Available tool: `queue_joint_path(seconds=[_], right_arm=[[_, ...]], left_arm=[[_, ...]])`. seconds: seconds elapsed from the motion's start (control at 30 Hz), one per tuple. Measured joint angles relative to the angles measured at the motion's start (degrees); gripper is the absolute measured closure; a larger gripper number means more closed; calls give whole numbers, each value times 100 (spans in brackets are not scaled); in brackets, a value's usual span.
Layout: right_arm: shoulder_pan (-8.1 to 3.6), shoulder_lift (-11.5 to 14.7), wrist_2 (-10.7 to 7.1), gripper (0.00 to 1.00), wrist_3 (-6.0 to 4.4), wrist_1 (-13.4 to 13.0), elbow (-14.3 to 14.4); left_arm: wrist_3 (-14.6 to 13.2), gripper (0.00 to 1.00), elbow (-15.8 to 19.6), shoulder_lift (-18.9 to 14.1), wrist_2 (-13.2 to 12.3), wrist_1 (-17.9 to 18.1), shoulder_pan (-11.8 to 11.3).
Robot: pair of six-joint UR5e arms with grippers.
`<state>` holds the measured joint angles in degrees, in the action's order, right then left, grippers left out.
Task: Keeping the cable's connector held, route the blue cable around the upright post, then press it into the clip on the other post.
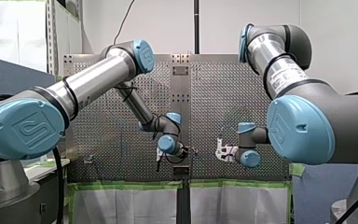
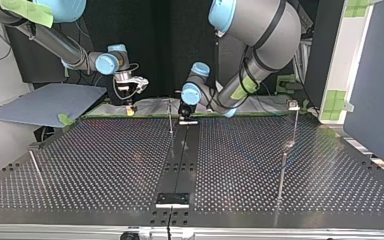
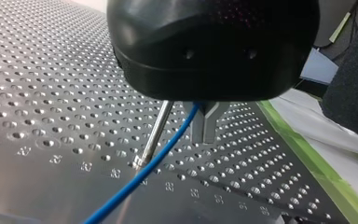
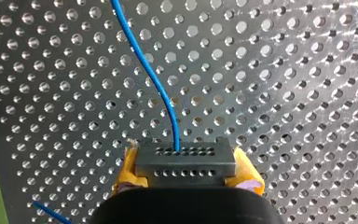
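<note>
Left wrist view: my left tool (image 3: pixel 204 135) has its metal fingers (image 3: pixel 210 122) pressed together on the blue cable (image 3: pixel 121 192). The cable enters between them right under the black tool body and runs off slack, down across the perforated tabletop (image 3: pixel 51 93). An upright post (image 3: pixel 154 133) stands just beside the fingers. The cable passes close by the post's foot, on the finger side; I can't tell whether they touch. It is not wrapped around the post.

Right wrist view: my right tool (image 4: pixel 187 173) is pinching the black connector (image 4: pixel 185 158) between its yellow pads (image 4: pixel 127 168). The connector face shows two rows of holes. The cable leaves the upper row and curves away ahead of the tool over the tabletop. A second short bit of blue shows low beside the tool.

Top view: both tools sit at the far edge of the tabletop, upper centre of the frame. The right tool is left of the left one and they are apart. The thin post is just left of my left tool. A second post (image 2: pixel 296 125) stands right of centre, well apart from both tools, with a small clip (image 2: pixel 293 104) at its top. The cable is too thin to make out there.
</note>
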<state>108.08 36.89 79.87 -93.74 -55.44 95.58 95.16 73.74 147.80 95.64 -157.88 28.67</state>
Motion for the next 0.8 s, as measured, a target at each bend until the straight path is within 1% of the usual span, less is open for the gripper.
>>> queue_joint_path(seconds=[0.13, 0.27, 0.4, 0.53, 0.67, 0.8], right_arm=[[0, -3, -30, 100, -14, -13, -40], [-18, -15, -41, 100, -36, -65, -69], [-46, -67, -40, 100, -37, -45, -151], [-67, -168, -34, 100, -27, 34, -278], [-100, -318, 2, 100, 8, 207, -426], [-135, -369, 53, 100, 19, 331, -510]], left_arm=[[81, 100, -3, 1, -75, -26, -48], [96, 100, -3, 2, -98, -26, -60], [98, 100, -4, -1, -111, -25, -68], [97, 100, -4, 0, -121, -20, -75], [95, 100, -4, 2, -128, -17, -78], [95, 100, -5, 0, -134, -17, -86]])
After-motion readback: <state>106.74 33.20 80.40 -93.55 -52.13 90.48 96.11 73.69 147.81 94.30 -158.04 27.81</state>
